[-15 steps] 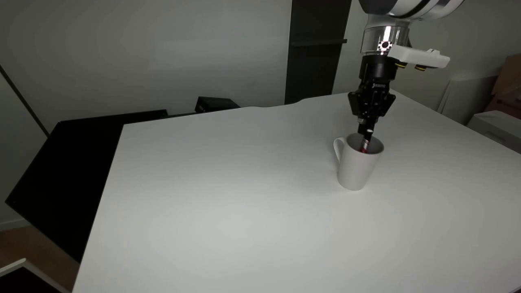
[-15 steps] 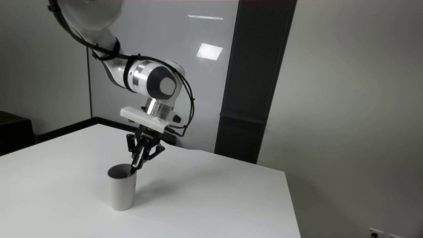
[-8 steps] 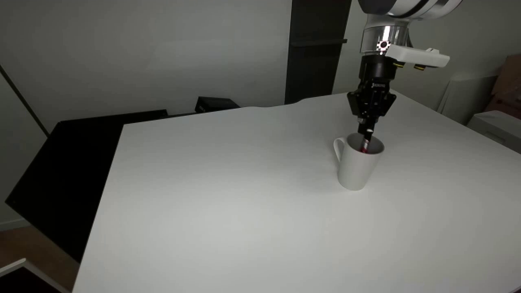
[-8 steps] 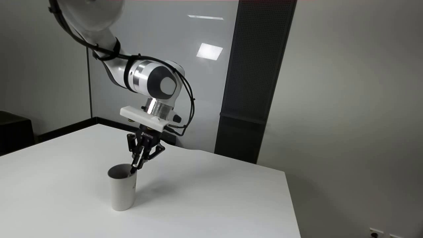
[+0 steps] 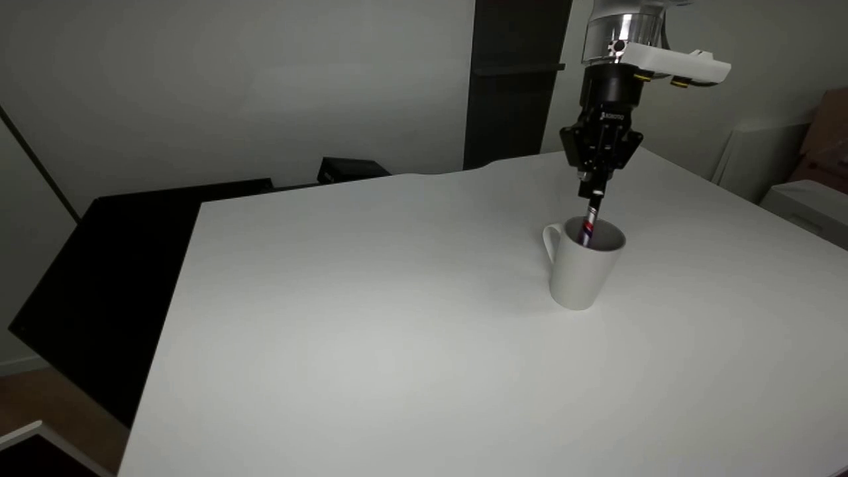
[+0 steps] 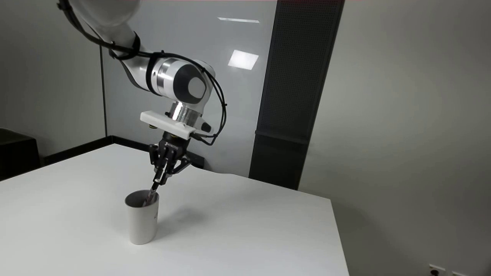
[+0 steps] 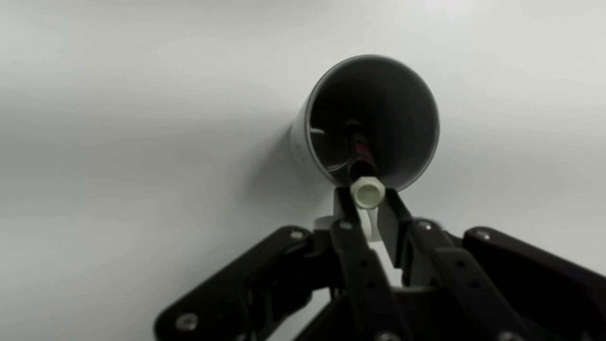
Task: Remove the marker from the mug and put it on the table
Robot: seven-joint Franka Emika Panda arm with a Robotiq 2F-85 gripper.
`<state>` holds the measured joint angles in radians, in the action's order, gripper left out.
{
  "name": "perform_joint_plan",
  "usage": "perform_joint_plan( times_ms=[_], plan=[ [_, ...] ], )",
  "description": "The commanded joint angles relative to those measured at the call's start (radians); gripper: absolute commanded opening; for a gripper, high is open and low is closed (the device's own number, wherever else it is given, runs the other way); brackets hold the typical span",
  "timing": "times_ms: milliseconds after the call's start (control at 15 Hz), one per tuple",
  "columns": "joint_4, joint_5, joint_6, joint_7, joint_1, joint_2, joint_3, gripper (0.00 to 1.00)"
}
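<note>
At the far left of an exterior view we saw a black tabletop (image 5: pixel 106 278), and against it began the white bench (image 5: pixel 344 331), which spread over most of the scene. Further right stood a white ceramic mug (image 5: pixel 582 275), upright on the bench, its loop handle (image 5: pixel 548 243) turned to the left; it had not shifted in the last half second.

The marker (image 5: pixel 588 225), a thin, mostly dark stick with a red band, leaned in the mug's mouth. This was what had changed: more of it showed, and a purplish stretch below the band had come into sight. Its lower end was hidden behind the near wall, so we judged it partly drawn out and not yet free.

Above the mug hung the black hand (image 5: pixel 592 193). It had risen with the marker, and its tips now stood apart from the rim. Looking down in the wrist view, we found its fingers (image 7: pixel 396 222) drawn in to the marker's thickness, pinching the upper part, with the pale end (image 7: pixel 368 195) held between them. For the task, we took this to mean that the grip was holding and the lift had begun, while the placing remained. The next move called for more height, until the lower end cleared the rim; moving sideways too soon could, we thought, have dragged or tipped the mug.

Rightmost, a white camera housing (image 5: pixel 676 64) jutted from the wrist.
</note>
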<state>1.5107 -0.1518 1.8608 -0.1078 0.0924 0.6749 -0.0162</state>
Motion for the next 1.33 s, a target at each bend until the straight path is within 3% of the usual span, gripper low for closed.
perform_joint_plan(
  times_ms=[0,800,1267],
  plan=[
    [-0.070,0.014,-0.075,0.071,-0.018,-0.006,0.015,0.07],
    [-0.153,0.073,-0.156,0.115,-0.053,-0.129,0.023,0.07],
    [-0.203,0.066,-0.166,0.122,-0.114,-0.133,-0.005,0.07]
  ],
)
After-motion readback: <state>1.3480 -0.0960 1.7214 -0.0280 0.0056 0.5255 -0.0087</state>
